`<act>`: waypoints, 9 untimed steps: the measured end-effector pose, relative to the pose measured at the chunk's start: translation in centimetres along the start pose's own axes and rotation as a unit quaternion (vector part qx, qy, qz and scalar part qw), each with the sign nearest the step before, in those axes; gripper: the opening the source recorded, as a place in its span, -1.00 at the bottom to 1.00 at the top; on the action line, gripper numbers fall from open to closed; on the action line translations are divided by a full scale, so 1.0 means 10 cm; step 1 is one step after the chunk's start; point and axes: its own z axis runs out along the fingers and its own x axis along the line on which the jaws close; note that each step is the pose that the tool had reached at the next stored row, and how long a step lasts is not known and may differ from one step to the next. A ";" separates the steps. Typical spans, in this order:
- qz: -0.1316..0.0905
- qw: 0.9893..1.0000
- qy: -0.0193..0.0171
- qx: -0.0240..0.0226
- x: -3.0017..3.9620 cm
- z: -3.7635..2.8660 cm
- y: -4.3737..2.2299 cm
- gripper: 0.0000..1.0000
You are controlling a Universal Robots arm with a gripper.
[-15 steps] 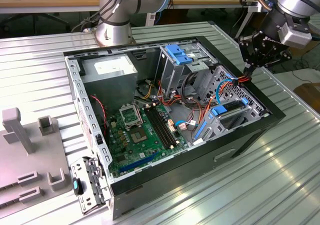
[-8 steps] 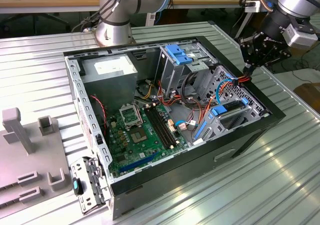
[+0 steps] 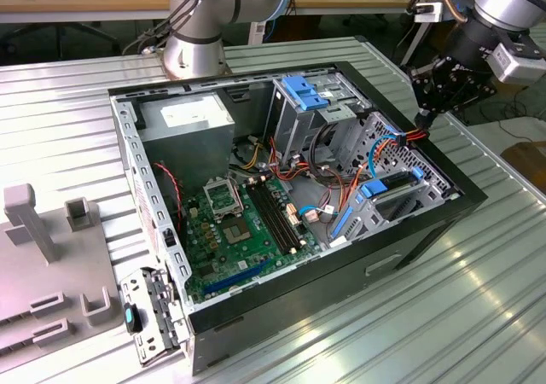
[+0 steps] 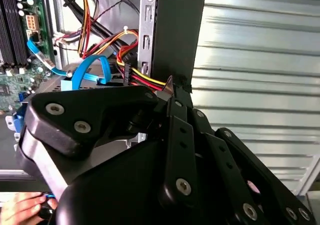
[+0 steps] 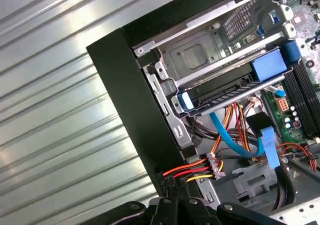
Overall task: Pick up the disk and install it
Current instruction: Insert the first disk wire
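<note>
The disk [image 3: 394, 186] lies in the lower bay of the open computer case [image 3: 341, 277], at the exterior view's right. In the first wrist view the disk [image 5: 235, 96] shows edge on, a dark slab between blue carrier ends. My gripper [image 3: 424, 118] hangs over the case's black wall beside that bay. In both wrist views its fingertips meet, gripper [image 5: 175, 185] [image 4: 172, 85], shut on the red, yellow and black wires of a power cable [image 5: 192, 172] just behind its connector [image 5: 214, 166]. A blue data cable [image 5: 227, 135] loops below the disk.
A grey power-supply box [image 3: 188, 119] and the green motherboard [image 3: 239, 230] lie inside the case. A blue bracket [image 3: 303, 90] sits atop the drive cage. Grey fixtures [image 3: 51, 256] stand at the exterior view's left on the ribbed metal table [image 3: 478, 299]. A person's hand [image 4: 25, 205] shows low beside the gripper body.
</note>
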 end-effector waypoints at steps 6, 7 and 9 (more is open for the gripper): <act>-0.049 0.999 0.000 0.001 0.006 0.000 0.014 -0.79; -0.051 0.999 0.001 0.001 0.011 0.002 0.024 -0.79; -0.063 0.998 0.003 0.003 0.015 0.009 0.034 -0.79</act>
